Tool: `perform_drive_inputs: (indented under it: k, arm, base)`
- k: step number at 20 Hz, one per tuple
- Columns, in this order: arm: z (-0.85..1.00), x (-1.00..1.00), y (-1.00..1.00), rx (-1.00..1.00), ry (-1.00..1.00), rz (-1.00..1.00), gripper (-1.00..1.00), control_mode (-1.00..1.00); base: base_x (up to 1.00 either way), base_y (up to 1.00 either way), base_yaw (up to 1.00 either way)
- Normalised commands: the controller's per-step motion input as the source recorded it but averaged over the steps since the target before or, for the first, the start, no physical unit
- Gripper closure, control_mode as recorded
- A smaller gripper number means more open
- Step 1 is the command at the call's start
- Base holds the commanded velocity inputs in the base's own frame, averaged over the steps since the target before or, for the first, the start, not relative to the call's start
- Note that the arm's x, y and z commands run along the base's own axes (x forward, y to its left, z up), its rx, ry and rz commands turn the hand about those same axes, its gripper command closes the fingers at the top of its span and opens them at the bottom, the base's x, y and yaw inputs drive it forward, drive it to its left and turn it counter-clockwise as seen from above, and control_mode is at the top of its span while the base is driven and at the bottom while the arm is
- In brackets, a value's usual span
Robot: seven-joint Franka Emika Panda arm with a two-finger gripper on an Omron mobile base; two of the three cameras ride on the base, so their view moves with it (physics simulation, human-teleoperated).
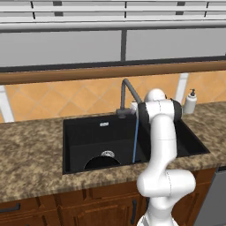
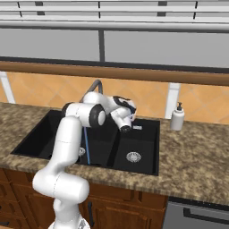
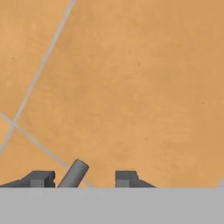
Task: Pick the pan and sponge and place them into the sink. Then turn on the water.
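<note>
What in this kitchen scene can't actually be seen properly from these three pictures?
- Pan: in the left base view the sink's front wall hides all but an arc.
- Faucet: the arm hides its spout end in both base views.
- Soap dispenser: label too small to read.

Both base cams look down over the sink point(image 1: 88, 132) from behind, left and right; hand cam's right up against the orange wall tiles point(image 3: 140, 87).
</note>
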Motion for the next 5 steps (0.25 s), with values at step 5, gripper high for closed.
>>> perform_drive_inputs:
  k: [5]
  arm:
    - [-0.05, -0.05, -0.36, -0.02, 0.00, -0.07, 1.00, -1.00]
  base:
    - [0.00, 0.00, 0.00]
